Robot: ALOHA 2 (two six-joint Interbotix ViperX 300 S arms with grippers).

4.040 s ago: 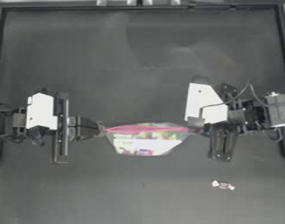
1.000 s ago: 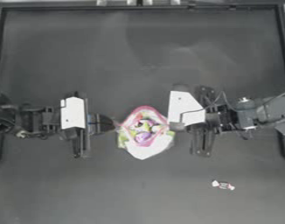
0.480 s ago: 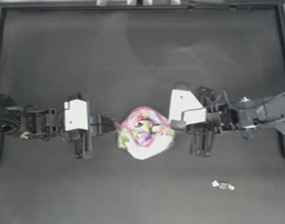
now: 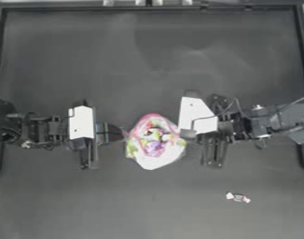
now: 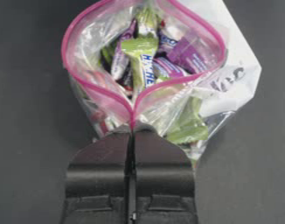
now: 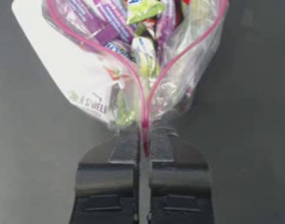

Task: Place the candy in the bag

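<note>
Pincer pair, left [image 4: 120,135] and right [image 4: 187,134], clamped on the bag [image 4: 153,142], have pushed inward. Its mouth now gapes; the candy [image 4: 238,198] waits on the worktop [image 4: 148,60].

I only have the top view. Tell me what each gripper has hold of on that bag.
Observer: The left gripper is shut on the pink seal strip at one end of the bag's mouth.
Operator: Now the right one.
Observer: The right gripper is shut on the strip at the opposite end.
Operator: Report the mouth.
Observer: It bows open between them, with wrapped sweets visible inside.
Operator: Locate the candy.
Observer: Neither wrist view shows it; only your view has the candy, lying on the table apart from the bag.
</note>
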